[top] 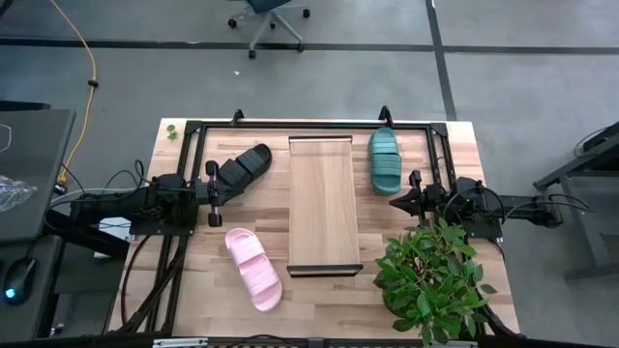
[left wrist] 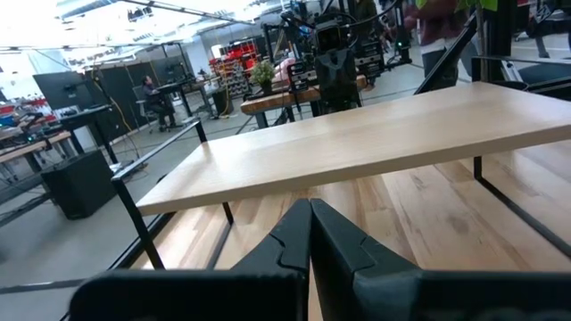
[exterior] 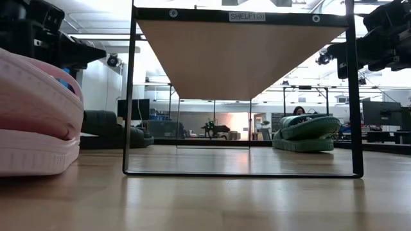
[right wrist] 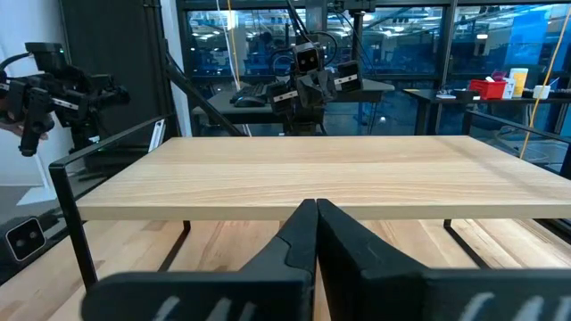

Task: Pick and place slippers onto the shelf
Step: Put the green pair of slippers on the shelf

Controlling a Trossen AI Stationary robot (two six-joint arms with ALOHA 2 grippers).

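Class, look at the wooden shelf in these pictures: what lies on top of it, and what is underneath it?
Nothing lies on the shelf; all three slippers sit on the table around it. The low view shows only bare tabletop underneath, with nothing hidden there.

A small white label (exterior: 247,16) reading "SHELF", followed by characters too small to make out, sits on the top rail of the shelf (exterior: 192,13) in the low view.
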